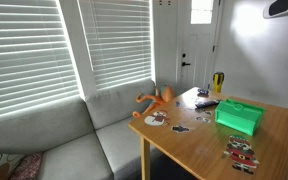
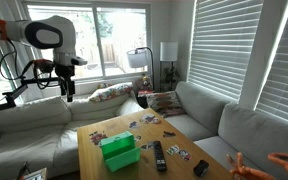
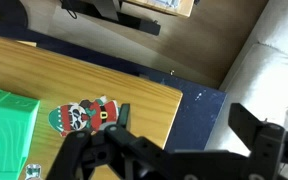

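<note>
My gripper (image 3: 164,132) is open and empty. In the wrist view it hangs high over the dark blue floor beside the corner of the wooden table (image 3: 134,95). In an exterior view the gripper (image 2: 67,92) is up in the air, above a white couch (image 2: 29,115) and well away from the table (image 2: 94,165). A green box (image 3: 6,125) and a red-and-white figure card (image 3: 82,116) lie on the table nearest the gripper. The box shows in both exterior views (image 1: 238,116) (image 2: 120,152).
An orange toy (image 1: 156,100) (image 2: 269,165) sits at one table end. A black remote (image 2: 160,155) and several small cards (image 1: 242,150) lie on the table. A grey couch (image 1: 64,140) runs along the blinds. A yellow post (image 1: 218,82) stands at the far end.
</note>
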